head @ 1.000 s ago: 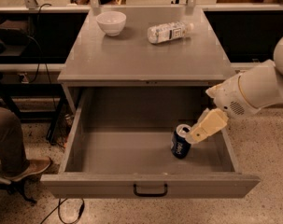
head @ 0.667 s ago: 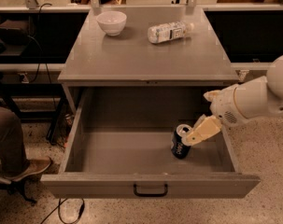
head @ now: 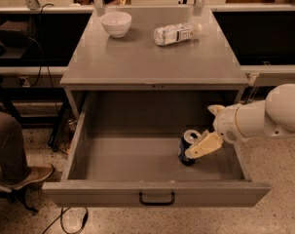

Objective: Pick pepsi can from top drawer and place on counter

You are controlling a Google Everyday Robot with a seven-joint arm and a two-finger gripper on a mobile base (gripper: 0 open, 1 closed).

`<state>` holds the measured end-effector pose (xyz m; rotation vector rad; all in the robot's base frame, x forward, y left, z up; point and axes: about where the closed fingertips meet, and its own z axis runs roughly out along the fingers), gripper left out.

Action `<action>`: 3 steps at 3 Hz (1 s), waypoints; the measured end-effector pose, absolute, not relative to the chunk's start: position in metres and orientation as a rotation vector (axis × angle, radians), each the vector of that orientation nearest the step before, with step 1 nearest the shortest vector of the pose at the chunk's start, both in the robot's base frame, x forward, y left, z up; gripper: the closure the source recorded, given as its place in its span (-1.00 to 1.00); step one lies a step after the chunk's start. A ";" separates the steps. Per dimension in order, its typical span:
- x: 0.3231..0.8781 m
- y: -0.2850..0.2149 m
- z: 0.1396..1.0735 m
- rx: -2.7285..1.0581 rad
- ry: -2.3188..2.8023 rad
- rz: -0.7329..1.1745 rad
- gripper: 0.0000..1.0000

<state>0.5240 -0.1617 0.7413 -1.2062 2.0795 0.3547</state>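
Note:
The pepsi can, dark blue with a silver top, stands on the floor of the open top drawer, near its right side. My gripper reaches in from the right on a white arm and sits right against the can's right side, at the can's height. The can rests on the drawer floor. The counter is the grey cabinet top behind the drawer.
A white bowl stands at the counter's back left. A clear plastic water bottle lies on its side at the back right. The drawer front with its black handle juts toward me. A person's leg and shoe are at the left.
The arm has dropped lower and drawn a little to the left. The gripper stays at the can, which has not moved.

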 end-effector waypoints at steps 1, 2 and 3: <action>0.527 -0.162 0.722 -1.195 2.080 0.366 -1.00; 0.528 -0.160 0.712 -1.193 2.080 0.374 -1.00; 0.529 -0.155 0.703 -1.204 2.091 0.382 -1.00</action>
